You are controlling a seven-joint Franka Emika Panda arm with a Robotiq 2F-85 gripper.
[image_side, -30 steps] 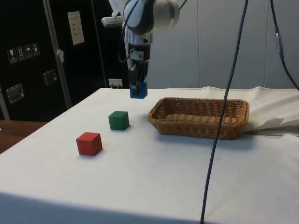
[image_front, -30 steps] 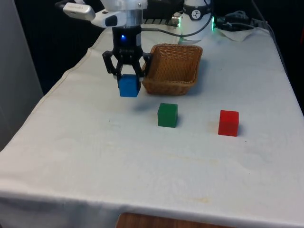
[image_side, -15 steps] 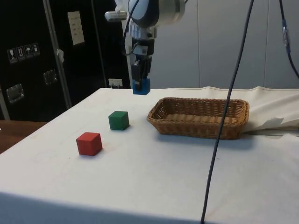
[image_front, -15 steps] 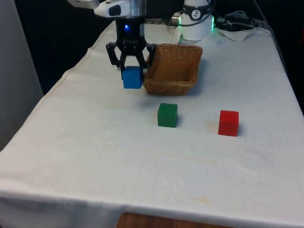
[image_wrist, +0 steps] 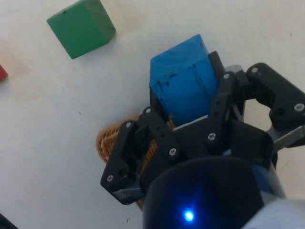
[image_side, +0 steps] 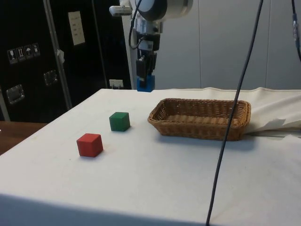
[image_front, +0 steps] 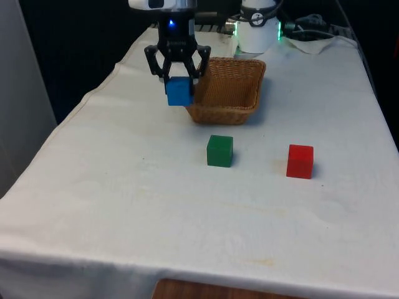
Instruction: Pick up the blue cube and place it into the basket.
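On my front feed, working from its left, I see the gripper (image_front: 178, 80) first. It hangs in the air just off the corner of the basket (image_front: 243, 108) that faces the front view's left, and its black fingers (image_front: 154, 62) are pinched on the blue cube (image_front: 179, 91). The cube sits between the fingertips, clear of the white cloth (image_front: 112, 187), above the cloth just outside the basket's rim and not yet over the basket's inside. I take the basket as my landmark: it is a shallow brown wicker tray.

Nearer the camera than the basket, on the cloth, stands the green cube (image_front: 220, 151), a little apart from the basket's near wall. Farther towards the front view's right, and well apart from the basket, stands the red cube (image_front: 300, 161). The two are near each other but do not touch.

My side feed agrees: the gripper (image_side: 145, 80) holds the blue cube (image_side: 146, 83) higher than the rim of the basket (image_side: 202, 129), beside its end nearest the green cube (image_side: 119, 121). The red cube (image_side: 89, 144) lies beyond the green one, farther from the basket.

At the wrist, I see the blue cube (image_wrist: 185, 78) clamped between the fingers (image_wrist: 224, 98), with the cloth and the green cube (image_wrist: 81, 27) below it, and a bit of basket (image_wrist: 108, 138) weave behind a finger.
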